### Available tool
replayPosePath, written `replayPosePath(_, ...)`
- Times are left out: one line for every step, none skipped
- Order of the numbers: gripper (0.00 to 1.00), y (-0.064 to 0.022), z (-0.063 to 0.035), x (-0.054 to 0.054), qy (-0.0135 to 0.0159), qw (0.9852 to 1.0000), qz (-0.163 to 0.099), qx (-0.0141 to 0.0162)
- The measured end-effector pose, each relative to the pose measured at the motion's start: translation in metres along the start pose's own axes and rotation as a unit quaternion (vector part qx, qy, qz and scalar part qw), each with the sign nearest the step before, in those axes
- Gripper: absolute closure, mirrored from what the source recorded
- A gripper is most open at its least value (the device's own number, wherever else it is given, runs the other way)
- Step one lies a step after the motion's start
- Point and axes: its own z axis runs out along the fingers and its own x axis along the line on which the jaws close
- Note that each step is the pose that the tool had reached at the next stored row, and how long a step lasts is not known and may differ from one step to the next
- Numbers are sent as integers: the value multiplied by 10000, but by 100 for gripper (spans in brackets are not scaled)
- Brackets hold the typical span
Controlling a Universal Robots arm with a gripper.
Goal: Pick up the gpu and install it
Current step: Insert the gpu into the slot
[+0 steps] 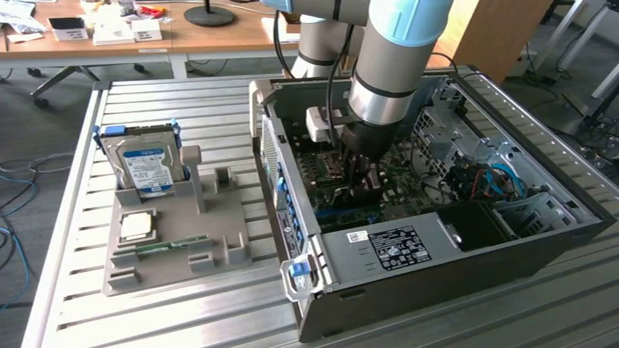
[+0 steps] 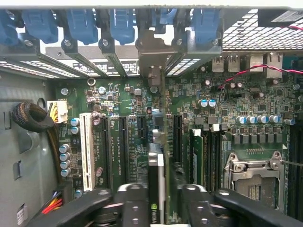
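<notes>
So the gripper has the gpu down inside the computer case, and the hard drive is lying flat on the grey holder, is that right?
Not quite: in the exterior view the hard drive stands upright in the grey holder. The gpu is inside the computer case, but the gripper doesn't hold it yet.

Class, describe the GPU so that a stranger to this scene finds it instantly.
Start at the open computer case on the slatted table. Inside, over the motherboard, the tool is closing on the GPU edge-on. Unlike the fixed white slot beside it, it stands upright with a metal bracket.
</notes>
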Motion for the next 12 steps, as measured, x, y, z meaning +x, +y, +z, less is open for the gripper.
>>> replayPosePath(70,0,-1,1,3,10000,-1,0)
replayPosePath(70,0,0,0,1,10000,-1,0)
replayPosePath(73,0,0,0,0,10000,0,0)
replayPosePath(73,0,0,0,0,10000,0,0)
replayPosePath(73,0,0,0,0,10000,0,0)
replayPosePath(73,0,0,0,-1,10000,0,0)
replayPosePath(73,0,0,0,-1,10000,0,0)
replayPosePath(73,0,0,0,-1,10000,0,0)
replayPosePath(73,0,0,0,-1,10000,0,0)
replayPosePath(73,0,0,0,-1,10000,0,0)
replayPosePath(73,0,0,0,-1,10000,0,0)
replayPosePath(73,2,1,0,-1,10000,-1,1)
